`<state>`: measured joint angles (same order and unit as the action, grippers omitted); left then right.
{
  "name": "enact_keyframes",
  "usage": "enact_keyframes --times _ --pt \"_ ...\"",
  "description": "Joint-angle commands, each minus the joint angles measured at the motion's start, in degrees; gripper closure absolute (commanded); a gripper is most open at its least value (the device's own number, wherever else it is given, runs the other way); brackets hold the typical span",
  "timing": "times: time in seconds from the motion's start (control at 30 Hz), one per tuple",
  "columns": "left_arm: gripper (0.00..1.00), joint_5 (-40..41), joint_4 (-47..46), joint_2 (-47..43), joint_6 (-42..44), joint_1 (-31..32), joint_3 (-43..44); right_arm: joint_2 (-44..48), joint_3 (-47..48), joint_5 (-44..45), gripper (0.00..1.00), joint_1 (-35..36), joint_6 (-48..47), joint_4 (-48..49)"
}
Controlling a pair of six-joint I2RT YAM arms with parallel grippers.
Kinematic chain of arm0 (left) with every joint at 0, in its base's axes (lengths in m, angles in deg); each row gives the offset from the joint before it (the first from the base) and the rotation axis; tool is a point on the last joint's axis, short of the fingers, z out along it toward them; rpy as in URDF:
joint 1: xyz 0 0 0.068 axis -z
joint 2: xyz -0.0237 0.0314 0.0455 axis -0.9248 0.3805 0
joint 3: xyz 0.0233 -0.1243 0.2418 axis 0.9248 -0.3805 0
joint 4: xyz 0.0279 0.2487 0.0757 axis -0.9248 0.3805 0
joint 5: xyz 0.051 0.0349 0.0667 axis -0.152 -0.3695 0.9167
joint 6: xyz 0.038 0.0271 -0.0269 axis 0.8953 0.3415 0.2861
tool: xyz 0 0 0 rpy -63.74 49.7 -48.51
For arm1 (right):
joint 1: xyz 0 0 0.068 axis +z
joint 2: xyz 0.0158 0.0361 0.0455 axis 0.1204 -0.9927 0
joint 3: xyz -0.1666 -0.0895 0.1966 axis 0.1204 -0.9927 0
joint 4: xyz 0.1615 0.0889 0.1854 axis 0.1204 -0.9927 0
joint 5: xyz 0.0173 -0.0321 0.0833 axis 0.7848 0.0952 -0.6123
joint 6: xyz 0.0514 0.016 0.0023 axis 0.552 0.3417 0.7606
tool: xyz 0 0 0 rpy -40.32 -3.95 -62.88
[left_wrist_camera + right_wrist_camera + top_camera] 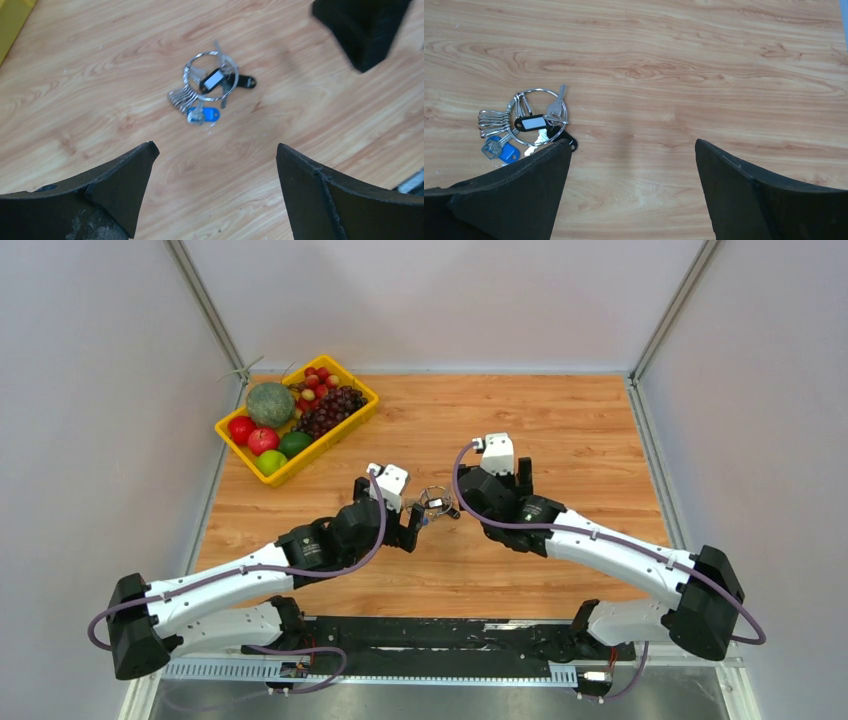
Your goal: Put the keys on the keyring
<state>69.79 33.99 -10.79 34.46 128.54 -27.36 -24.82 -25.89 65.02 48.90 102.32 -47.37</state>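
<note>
The keyring (pixel 435 502) lies flat on the wooden table between my two grippers. It is a thin silver ring (pixel 186 75) with keys (pixel 182 97) and other things gathered on and around it: a bunch of silver clasps, a blue tag with a silver key (pixel 207 115) over it, a black tag (pixel 245 82) and a black tag with a white label (pixel 212 80). I cannot tell which keys are threaded on the wire. My left gripper (pixel 413 525) is open and empty just left of it (pixel 215 147). My right gripper (pixel 462 505) is open and empty just right of it (pixel 631 145). In the right wrist view the ring (pixel 540 90) and keys (pixel 491 122) lie by my left fingertip.
A yellow basket (pixel 330 443) with fruit, including grapes, apples and a melon, stands at the table's far left corner. White walls close in the table on three sides. My right gripper's finger (pixel 360 30) shows at the top right of the left wrist view.
</note>
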Motion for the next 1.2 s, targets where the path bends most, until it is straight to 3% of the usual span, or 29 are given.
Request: enact_keyframes --times 0.0,0.23,0.53,0.77,0.93,1.07,1.17 --pt "0.00 5.77 1.32 -0.51 -3.81 0.22 -3.20 2.09 -0.22 -2.26 0.00 0.02 -1.44 -0.34" --pt "0.00 9.75 3.95 0.57 -8.89 0.18 -5.32 0.34 -1.48 -10.22 0.00 -1.79 -1.64 0.38" --pt "0.00 9.51 4.40 0.86 -13.42 -0.78 -9.01 -5.16 -1.45 -24.25 0.02 -1.79 -5.55 9.06" --pt "0.01 1.79 0.93 -3.31 -14.38 -10.90 -14.38 -9.48 0.92 -32.35 0.06 -2.42 -10.49 13.31" --pt "0.02 -2.16 -1.79 -8.06 -13.76 -18.43 -18.74 -16.24 6.05 -37.39 0.14 -3.85 -11.98 13.68" --pt "0.02 -2.04 -2.54 -11.32 -13.16 -21.04 -20.78 -21.59 10.55 -40.55 0.28 -3.96 -13.65 14.16" --pt "0.03 -2.26 -2.71 -12.98 -12.71 -22.19 -21.29 -24.99 13.59 -41.88 0.33 -3.96 -15.15 14.16"
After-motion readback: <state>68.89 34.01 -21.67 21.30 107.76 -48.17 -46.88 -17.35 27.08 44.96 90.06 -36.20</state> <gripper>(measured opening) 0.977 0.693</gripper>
